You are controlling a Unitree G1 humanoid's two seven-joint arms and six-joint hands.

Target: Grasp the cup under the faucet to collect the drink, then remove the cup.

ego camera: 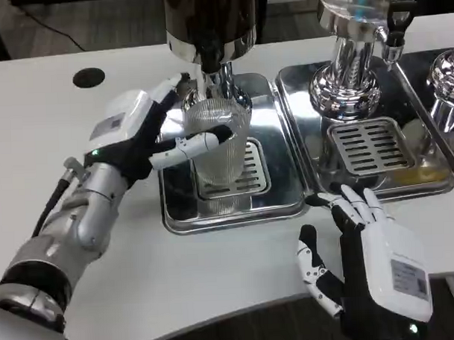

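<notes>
You see the left hand (pixel 147 132) open around a clear ribbed cup (pixel 217 144), thumb across its front, other fingers behind. The cup stands upright on the slotted grille of the left drip tray (pixel 180 213), directly under the dark dispenser's faucet (pixel 212 66). Your right hand (pixel 368 258) hovers just above the white worktop (pixel 46 116), fingers spread, fingertips just beside the near rim of the second drip tray (pixel 299 93), which carries a chrome dispenser base (pixel 345 80).
</notes>
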